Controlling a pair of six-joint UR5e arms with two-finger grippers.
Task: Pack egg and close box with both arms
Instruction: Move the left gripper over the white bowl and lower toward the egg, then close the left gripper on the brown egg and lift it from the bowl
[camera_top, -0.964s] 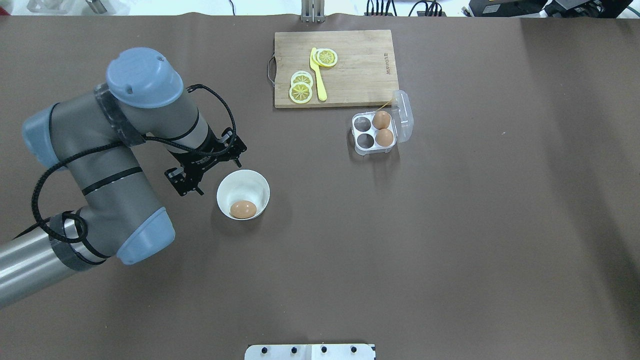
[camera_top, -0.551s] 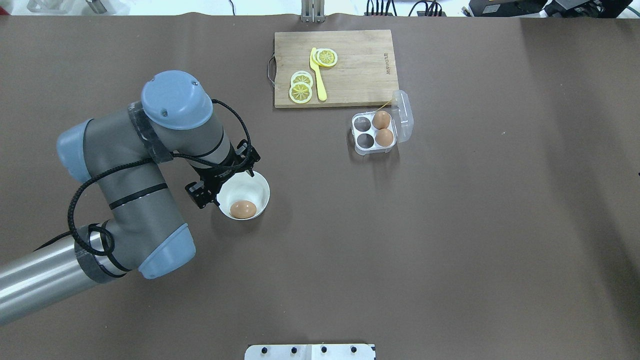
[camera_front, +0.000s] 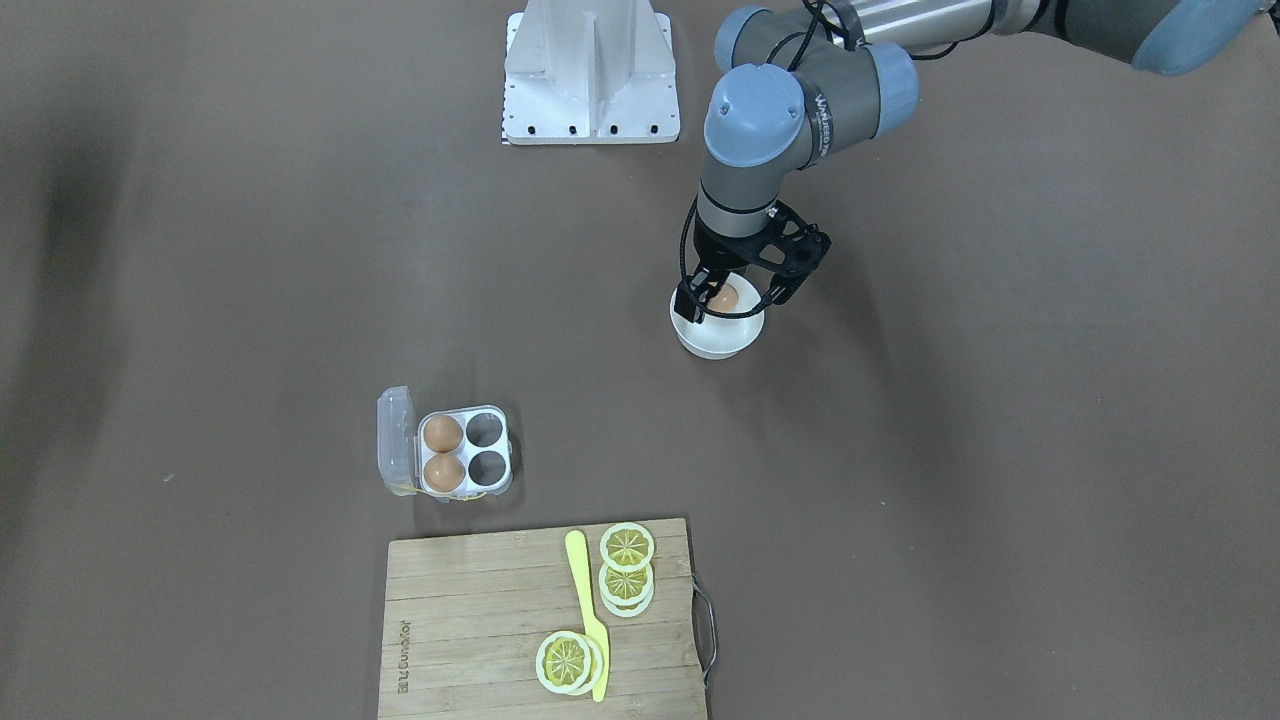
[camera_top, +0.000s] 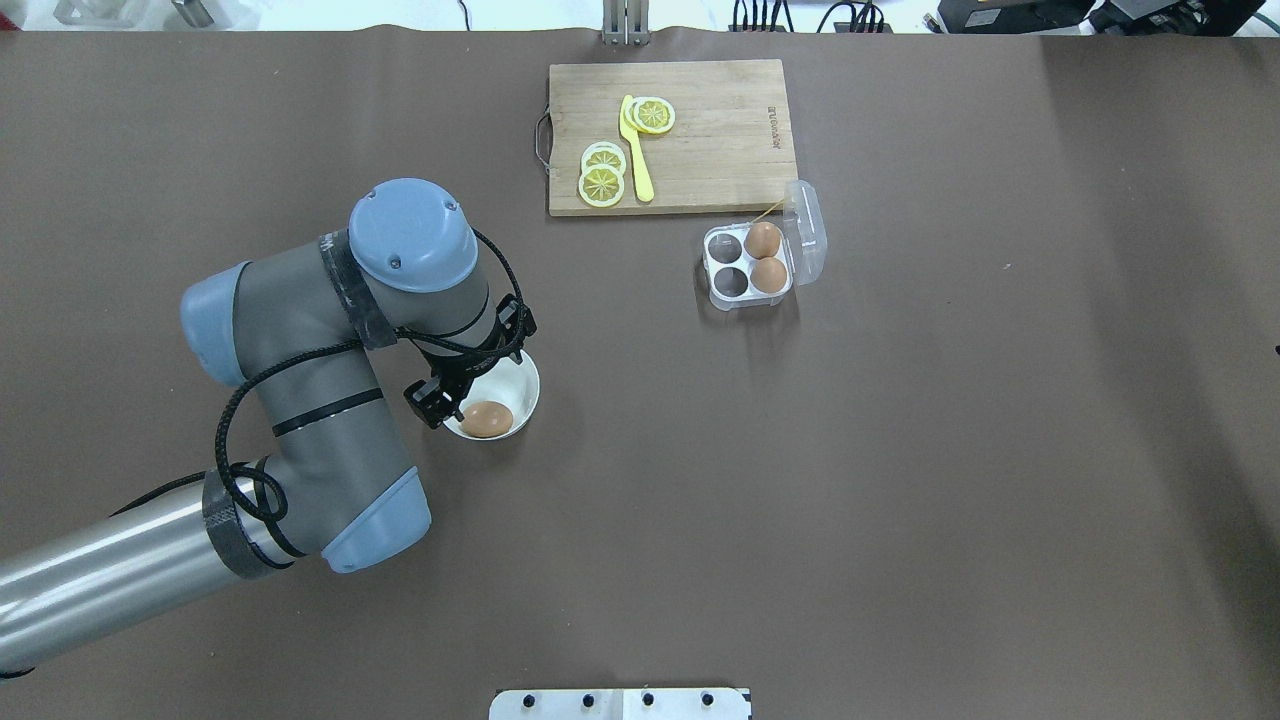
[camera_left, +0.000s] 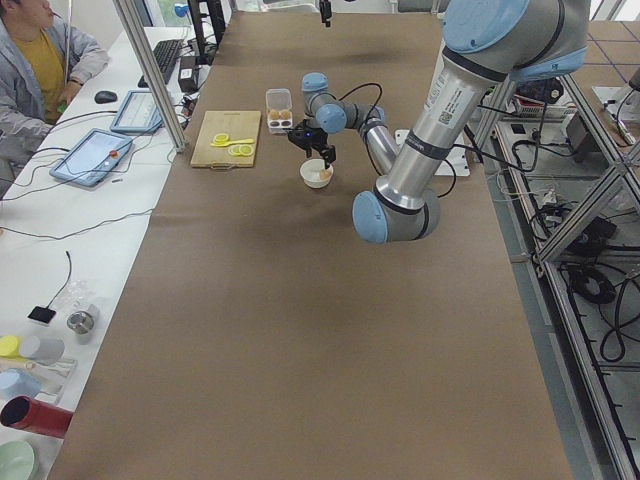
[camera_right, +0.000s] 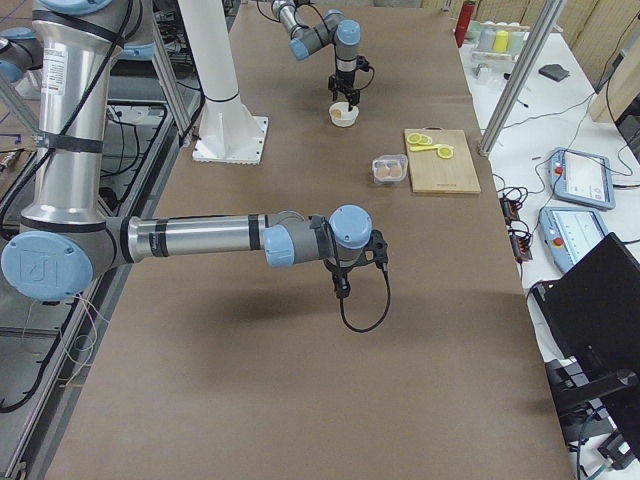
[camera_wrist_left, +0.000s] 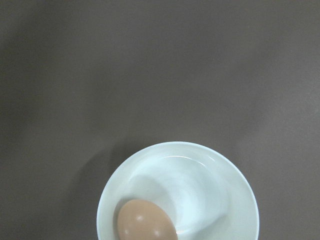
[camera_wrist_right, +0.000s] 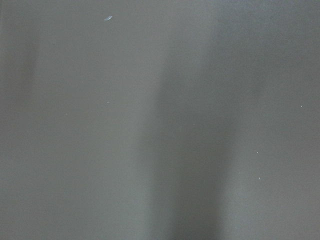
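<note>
A light-brown egg (camera_top: 487, 419) lies in a round white bowl (camera_top: 523, 384) at the table's middle left. It also shows in the front view (camera_front: 724, 298) and the left wrist view (camera_wrist_left: 146, 220). My left gripper (camera_top: 470, 372) hangs open just above the bowl (camera_front: 715, 342), one finger to each side of the egg, touching nothing. The clear box (camera_top: 712, 298) stands open near the board, lid (camera_top: 808, 230) folded to the right, with two eggs (camera_top: 766, 258) in its right cells and two empty cells. My right gripper (camera_right: 341, 290) shows only in the exterior right view and at the top edge of the left view, low over bare table; I cannot tell whether it is open.
A wooden cutting board (camera_top: 710, 140) with lemon slices (camera_top: 603, 178) and a yellow knife (camera_top: 636, 150) lies behind the box. The white robot base (camera_front: 592, 70) sits at the near table edge. An operator (camera_left: 35, 60) sits beyond the far left side.
My left arm has swung right and forward. Its gripper has gone from beside the bowl's left rim to over the bowl, above the egg. Egg, bowl and box have not moved.
</note>
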